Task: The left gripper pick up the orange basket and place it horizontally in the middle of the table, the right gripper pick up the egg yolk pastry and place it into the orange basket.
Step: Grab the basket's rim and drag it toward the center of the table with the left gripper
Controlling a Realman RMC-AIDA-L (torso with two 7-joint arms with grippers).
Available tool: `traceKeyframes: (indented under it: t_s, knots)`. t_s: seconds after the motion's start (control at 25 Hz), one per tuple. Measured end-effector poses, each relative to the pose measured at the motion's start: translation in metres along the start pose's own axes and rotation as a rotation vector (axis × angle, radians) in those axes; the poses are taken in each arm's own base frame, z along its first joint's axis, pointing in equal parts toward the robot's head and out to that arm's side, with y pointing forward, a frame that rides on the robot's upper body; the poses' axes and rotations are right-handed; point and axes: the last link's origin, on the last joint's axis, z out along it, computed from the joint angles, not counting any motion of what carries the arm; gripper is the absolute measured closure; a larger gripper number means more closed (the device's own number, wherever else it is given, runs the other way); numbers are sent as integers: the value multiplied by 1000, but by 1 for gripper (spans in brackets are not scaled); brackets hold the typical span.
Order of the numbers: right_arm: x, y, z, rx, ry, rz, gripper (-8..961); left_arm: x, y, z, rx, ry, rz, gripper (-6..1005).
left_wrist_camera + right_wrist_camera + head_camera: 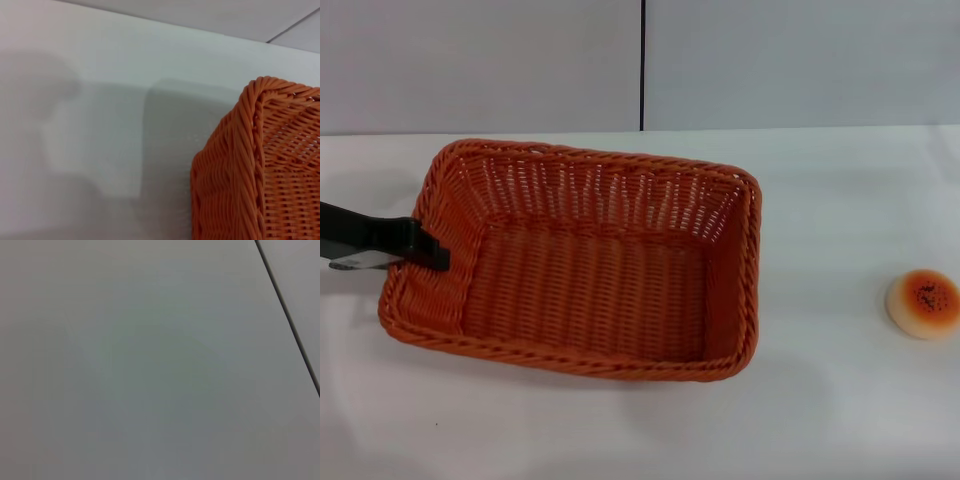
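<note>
Orange basket [585, 265] is held slightly above the white bench [820, 400], centre-left of the head view. It looks light and stiff, and the braided rim is the best place to hold. Left gripper [438, 252] is clamped on its left rim (the right gripper is unseen). Egg yolk pastry [922, 303] waits at far right, probably soft.

Grey wall [800, 60]: plain flat panels running across the back, well beyond the left gripper [435, 254]. Dark vertical seam [642, 65] splits the wall in two, off to that gripper's right and well apart from it. Left wrist view: wall shows only as a thin strip, seam a faint slanted line. Right wrist view: flat grey surface, one dark line across a corner. Faint grey shadow [365, 190] just behind the gripper.
</note>
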Motion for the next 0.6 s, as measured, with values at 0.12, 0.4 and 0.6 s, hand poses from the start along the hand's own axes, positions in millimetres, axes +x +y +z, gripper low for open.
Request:
traceKeyframes:
  t_s: [0.12, 0.4, 0.6]
  knots:
    - [0, 0, 0, 0, 2, 0, 374, -1, 0, 0, -12, -2, -8, 853]
    - [1, 1, 0, -4, 4, -1, 377, -3, -11, -5, -79, 37, -101, 747]
    - [1, 2, 0, -9, 2, 1, 380, -6, -17, -7, -101, 42, -128, 607]
